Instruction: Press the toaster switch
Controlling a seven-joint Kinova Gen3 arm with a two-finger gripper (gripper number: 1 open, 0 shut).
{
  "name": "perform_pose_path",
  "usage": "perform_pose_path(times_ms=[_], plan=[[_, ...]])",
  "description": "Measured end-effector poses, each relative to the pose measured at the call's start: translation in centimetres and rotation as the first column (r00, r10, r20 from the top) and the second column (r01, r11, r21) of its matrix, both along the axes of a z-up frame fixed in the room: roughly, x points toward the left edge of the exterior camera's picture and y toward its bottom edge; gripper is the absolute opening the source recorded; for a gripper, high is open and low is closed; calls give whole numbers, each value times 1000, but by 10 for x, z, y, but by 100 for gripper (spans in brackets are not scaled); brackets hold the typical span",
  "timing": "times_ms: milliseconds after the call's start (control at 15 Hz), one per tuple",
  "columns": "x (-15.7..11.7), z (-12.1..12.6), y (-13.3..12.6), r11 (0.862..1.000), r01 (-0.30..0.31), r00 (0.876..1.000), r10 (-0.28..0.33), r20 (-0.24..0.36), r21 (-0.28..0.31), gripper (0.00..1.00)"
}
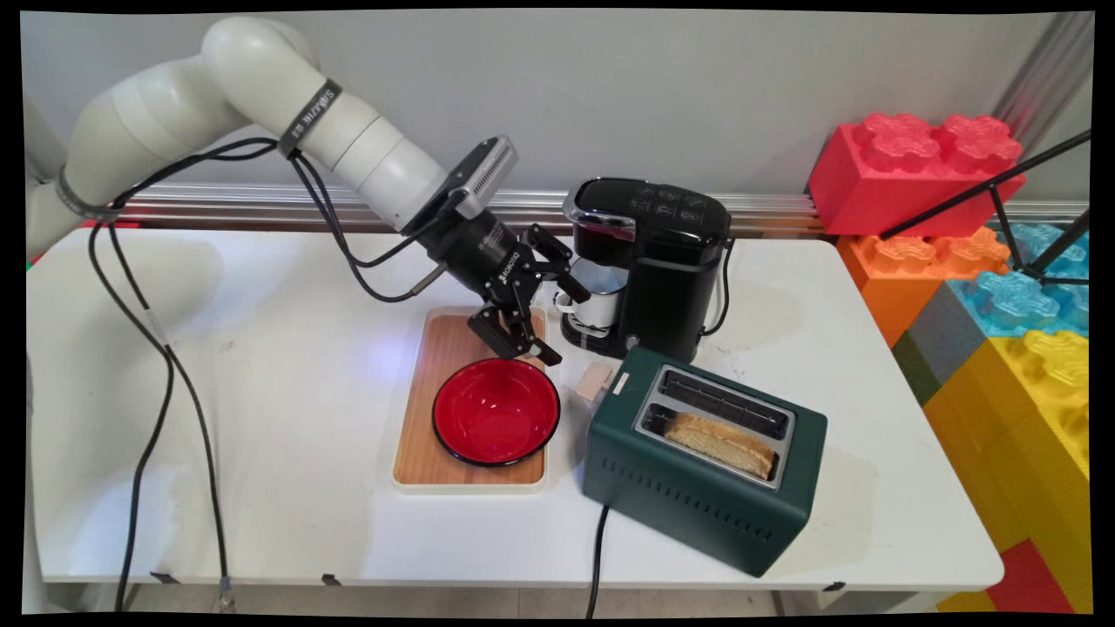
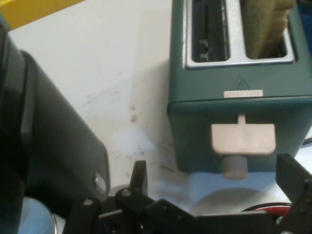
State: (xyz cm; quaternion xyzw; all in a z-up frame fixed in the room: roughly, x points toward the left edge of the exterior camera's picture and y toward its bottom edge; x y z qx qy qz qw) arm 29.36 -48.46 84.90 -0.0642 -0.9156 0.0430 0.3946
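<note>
Lower centre, the green toaster [image 1: 706, 457] holds bread [image 1: 721, 444]; we see the tool [image 1: 547, 315], fingers apart, empty, risks clipping the coffee maker [image 1: 658, 261] just right.

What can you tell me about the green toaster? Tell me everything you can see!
The toaster is a dark green box, metal-looking, with a silvery top plate and two long slots. One slot holds a slice of toasted bread poking up; the other is empty. On its end sit a beige lever, a round knob beneath it and a small label. Vent slits line its side, and a black cord runs off the table's front. It stands upright, angled, on the white table.
</note>
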Motion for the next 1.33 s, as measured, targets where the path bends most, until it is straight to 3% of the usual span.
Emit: perform_pose_path(times_ms=[533, 600, 933, 1333], plan=[[-10, 5, -4, 996, 86, 996, -86, 5, 14, 100], [-11, 6, -4, 996, 89, 996, -90, 4, 19, 0], [-11, 5, -6, 995, 81, 997, -81, -1, 62, 0], [-8, -1, -10, 990, 27, 999, -22, -33, 139, 0]])
